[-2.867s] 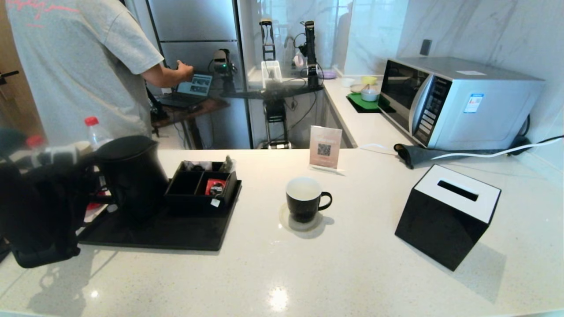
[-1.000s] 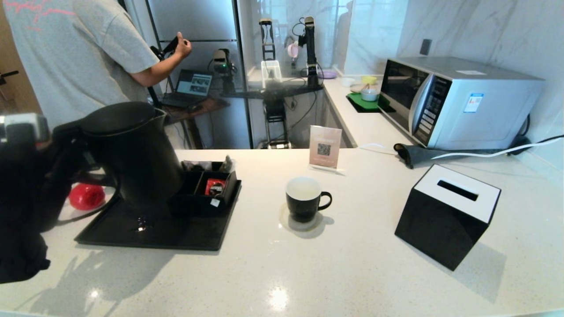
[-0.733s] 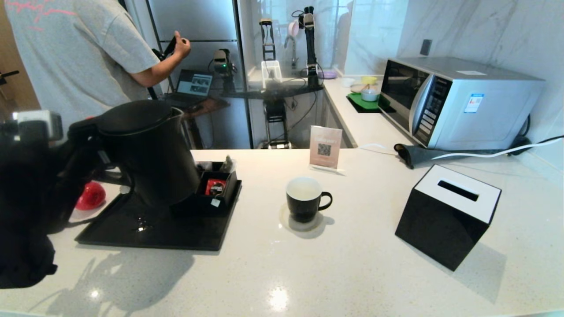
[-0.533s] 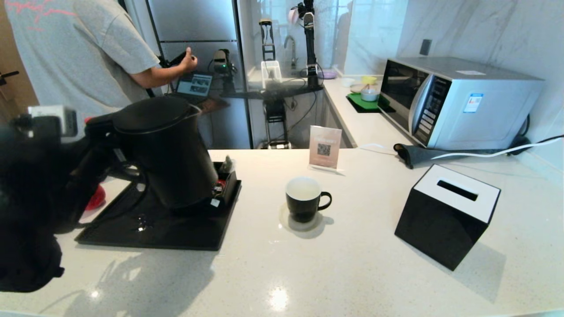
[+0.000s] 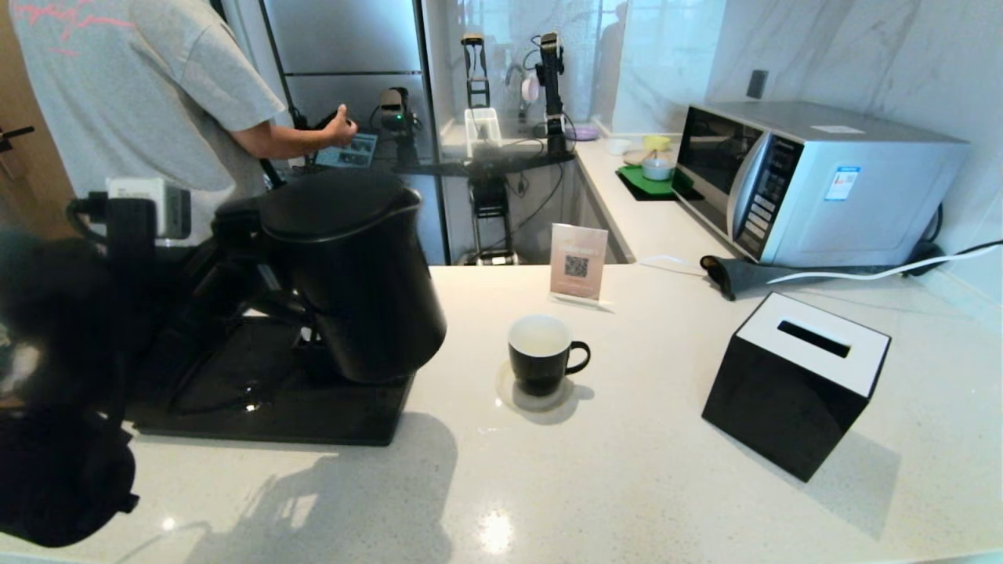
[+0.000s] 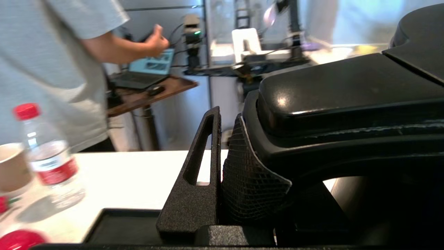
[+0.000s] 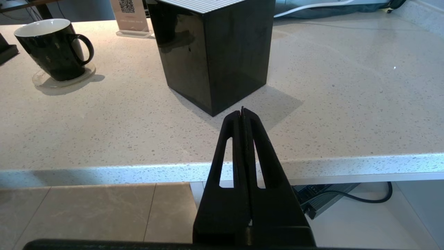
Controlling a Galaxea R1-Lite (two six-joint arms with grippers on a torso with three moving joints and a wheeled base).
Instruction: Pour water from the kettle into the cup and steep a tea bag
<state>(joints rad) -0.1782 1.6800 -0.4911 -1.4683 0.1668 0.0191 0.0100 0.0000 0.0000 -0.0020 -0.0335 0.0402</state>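
I am holding the kettle (image 5: 353,274) in the air with the left gripper (image 5: 235,270), fingers clamped on its big loop handle; in the left wrist view one finger (image 6: 197,180) is showing with its mesh pad pressing flat against the handle (image 6: 329,114). The kettle is hanging upright above the right part of the black tray (image 5: 258,407), its base clear of the tray, lid shut. It is sitting between the tray and the cup (image 5: 541,352), well apart from the cup and to its left in the head view.

The cup is standing upright on a round clear coaster (image 5: 537,395) on the white counter (image 5: 627,486), ear handle pointing toward the black tissue box (image 5: 795,384). I cannot tell whether anything is in it. I am not seeing the tea bag in any view.

The right gripper (image 7: 242,113) is staying out of the work, parked at the counter's front edge, fingers pressed together with nothing between them, pointing toward the tissue box.

A water bottle (image 6: 48,163) with a red cap is standing on the counter beyond the tray, beside a paper cup (image 6: 12,166). A person in a grey shirt (image 5: 133,102) is standing behind the counter.
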